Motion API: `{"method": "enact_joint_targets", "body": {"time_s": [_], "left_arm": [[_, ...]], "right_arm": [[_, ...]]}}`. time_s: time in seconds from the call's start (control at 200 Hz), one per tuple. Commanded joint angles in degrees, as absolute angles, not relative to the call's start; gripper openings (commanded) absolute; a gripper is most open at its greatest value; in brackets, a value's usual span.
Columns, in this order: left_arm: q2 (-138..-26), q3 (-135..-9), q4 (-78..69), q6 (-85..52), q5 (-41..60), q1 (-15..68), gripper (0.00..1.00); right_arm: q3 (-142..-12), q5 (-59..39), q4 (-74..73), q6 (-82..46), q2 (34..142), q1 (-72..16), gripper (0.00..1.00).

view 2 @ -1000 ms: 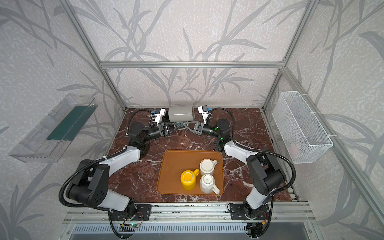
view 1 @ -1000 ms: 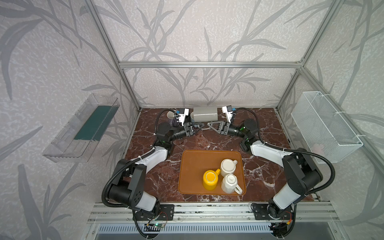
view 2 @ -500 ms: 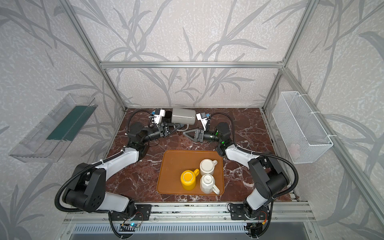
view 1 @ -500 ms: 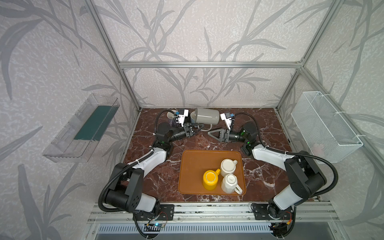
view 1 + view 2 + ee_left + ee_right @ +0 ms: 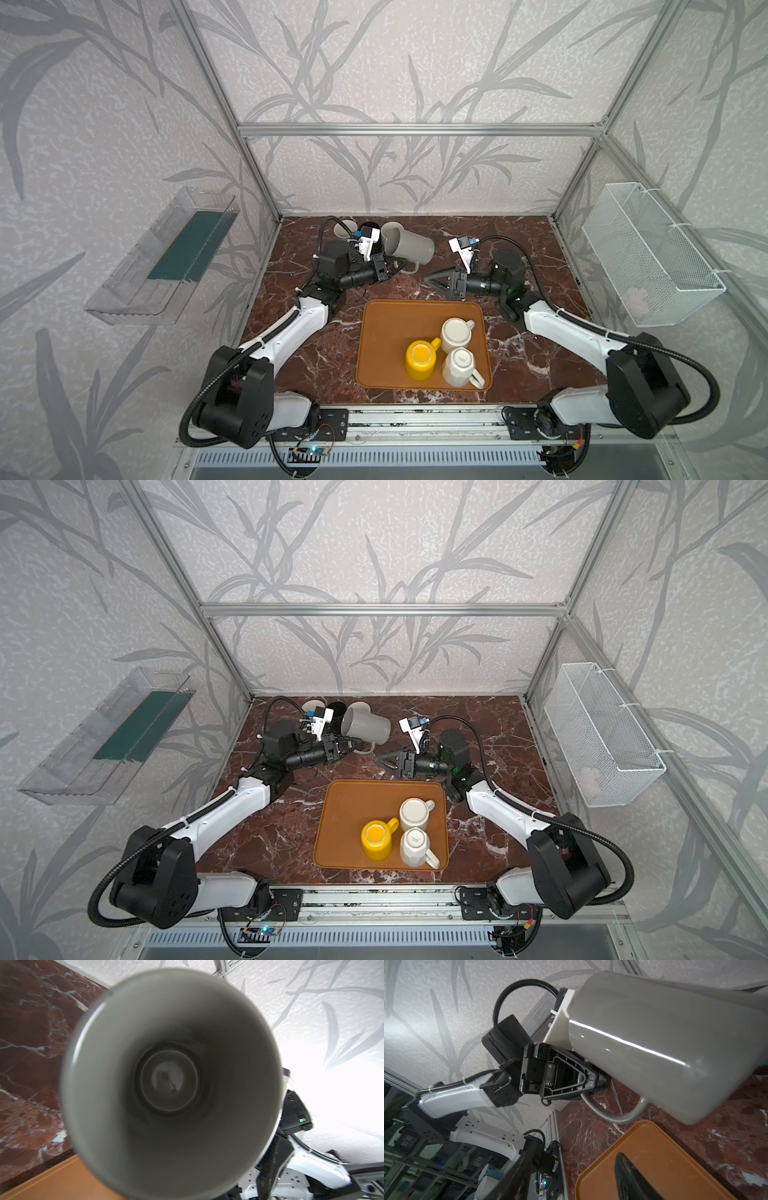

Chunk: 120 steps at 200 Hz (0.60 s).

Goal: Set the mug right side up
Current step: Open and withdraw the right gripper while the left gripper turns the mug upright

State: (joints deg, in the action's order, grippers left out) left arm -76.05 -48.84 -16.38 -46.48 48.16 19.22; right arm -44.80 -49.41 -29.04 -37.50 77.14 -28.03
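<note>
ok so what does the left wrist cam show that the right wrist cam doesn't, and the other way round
Only the left wrist view: the empty inside of the grey mug, looking straight down its mouth to the bottom.
Only the right wrist view: the mug's outer wall and its handle, with the left gripper shut on that handle and the mug held roughly sideways.
Both: the grey mug itself, a corner of the orange tray and the red marble tabletop.
</note>
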Motion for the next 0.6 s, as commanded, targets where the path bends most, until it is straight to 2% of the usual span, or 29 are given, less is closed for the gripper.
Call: {"method": "enact_joint_targets", "body": {"time_s": [0.0,0.295,0.595], "left_arm": [[-73.5,-54.2,-6.7,-35.3,43.0,20.6,0.00],[-77.5,-60.1,3.8,-29.4,34.7,23.8,0.00],[-83.5,-67.8,10.6,-25.5,26.7,26.3,0.00]], "right_arm": [[-44.0,-42.8,-14.6,-29.0,72.4,-27.7,0.64],[-42.1,-28.5,-1.0,-24.4,63.3,-27.6,0.63],[-40.0,-26.4,2.3,-23.7,61.0,-27.6,0.62]]}}
